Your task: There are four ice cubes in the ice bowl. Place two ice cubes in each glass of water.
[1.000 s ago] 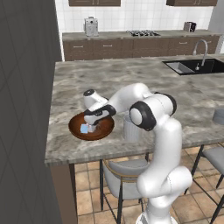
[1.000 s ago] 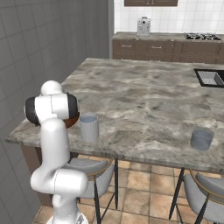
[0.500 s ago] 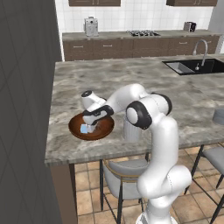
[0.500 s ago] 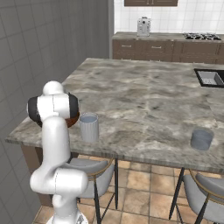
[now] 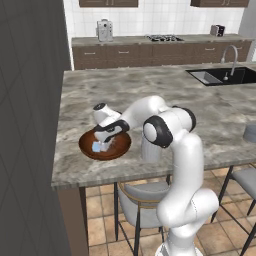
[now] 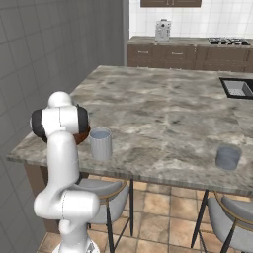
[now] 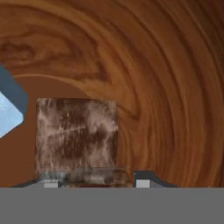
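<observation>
The tool (image 5: 103, 141) reaches down into the bowl (image 5: 120, 148), which sits on the marble surface (image 5: 150, 90) near its front left corner, in the left base view. A pale-blue cube (image 5: 96, 146) lies in the left part of the bowl, just beside the tool.

In the hand view, a cube (image 7: 76, 133) sits between the two dark fingertips (image 7: 143, 178) on the wooden bowl floor (image 7: 144, 65); it is see-through and looks brownish. The jaws stand partly closed on either side of it, but whether they press on it I cannot tell. A corner of another cube (image 7: 8, 111) shows at the left edge of that view, apart from the first.

In the right base view, one glass (image 6: 100, 143) stands near the front edge of the surface, just right of the arm's shoulder, with a sliver of the bowl (image 6: 83, 136) visible to its left. The second glass (image 6: 228, 156) stands well apart, far to the right along the same front edge. Its edge (image 5: 250, 133) also shows at the right side of the left base view.

A sink (image 5: 220, 76) is set into the far right of the surface.
</observation>
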Robot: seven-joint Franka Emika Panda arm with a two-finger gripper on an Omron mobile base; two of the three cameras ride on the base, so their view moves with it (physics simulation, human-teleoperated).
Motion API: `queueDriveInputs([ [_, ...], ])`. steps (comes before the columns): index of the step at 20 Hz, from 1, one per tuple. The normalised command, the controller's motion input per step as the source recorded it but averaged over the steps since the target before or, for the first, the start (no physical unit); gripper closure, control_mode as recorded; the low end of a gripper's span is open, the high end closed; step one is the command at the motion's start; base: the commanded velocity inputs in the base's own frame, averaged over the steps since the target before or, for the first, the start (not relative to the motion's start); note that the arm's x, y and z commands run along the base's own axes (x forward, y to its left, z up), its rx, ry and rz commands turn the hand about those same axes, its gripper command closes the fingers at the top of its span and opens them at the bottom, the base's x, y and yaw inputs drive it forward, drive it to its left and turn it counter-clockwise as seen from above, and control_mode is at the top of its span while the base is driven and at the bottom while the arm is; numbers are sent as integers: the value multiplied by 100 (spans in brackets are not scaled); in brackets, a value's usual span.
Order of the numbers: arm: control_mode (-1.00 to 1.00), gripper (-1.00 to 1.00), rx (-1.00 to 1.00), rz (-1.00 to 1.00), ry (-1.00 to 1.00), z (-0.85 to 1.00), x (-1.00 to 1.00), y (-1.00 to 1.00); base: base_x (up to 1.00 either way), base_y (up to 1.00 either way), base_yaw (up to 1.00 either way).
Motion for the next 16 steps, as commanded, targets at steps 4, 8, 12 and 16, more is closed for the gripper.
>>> queueDriveInputs([
  [4,-100,100,0,0,0,-38,-8,-69,0,0,0],
  [8,-100,100,0,0,0,-18,-19,-46,0,0,0],
  [12,-100,100,0,0,-6,57,-49,-1,0,0,0],
  [16,-100,100,1,0,0,94,-32,10,0,0,0],
])
